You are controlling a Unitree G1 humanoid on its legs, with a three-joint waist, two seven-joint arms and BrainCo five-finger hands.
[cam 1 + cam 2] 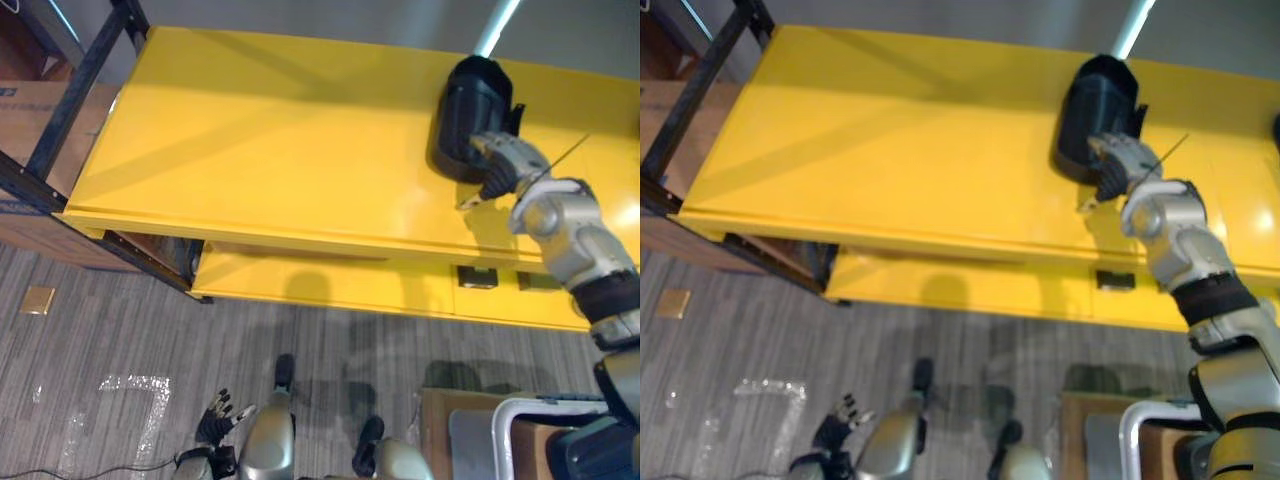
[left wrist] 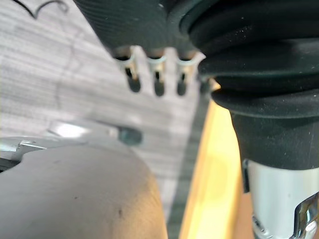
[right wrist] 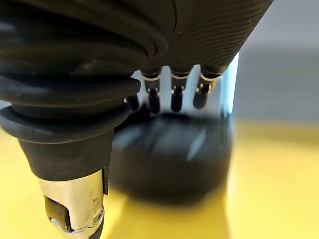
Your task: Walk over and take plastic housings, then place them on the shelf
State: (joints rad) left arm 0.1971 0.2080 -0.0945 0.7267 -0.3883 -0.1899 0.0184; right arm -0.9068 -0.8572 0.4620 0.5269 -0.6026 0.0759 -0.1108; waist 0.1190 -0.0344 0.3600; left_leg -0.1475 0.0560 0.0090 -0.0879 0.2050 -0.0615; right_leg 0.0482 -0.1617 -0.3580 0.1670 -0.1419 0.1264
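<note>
Black plastic housing (image 1: 468, 115) stands far right on yellow shelf (image 1: 250, 150), back from near edge. Our right robot hand (image 1: 507, 160) touches it, fingers straight. Broad open shelf surface to left. Our left robot hand (image 1: 215, 420) hangs low over floor (image 1: 120, 330), fingers spread.

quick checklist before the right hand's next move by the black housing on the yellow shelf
1. Black plastic housing rests on the yellow shelf top: ok, it sits on the surface.
2. Housing is clear of the shelf's front edge: ok, bare yellow shows between them.
3. Right hand is at the housing: ok, it is against the side nearest the robot.
4. Right hand's hold on the housing is released: ok, its fingers are open.
5. Left hand is free: ok, it is open and low over the floor, holding nothing.
</note>
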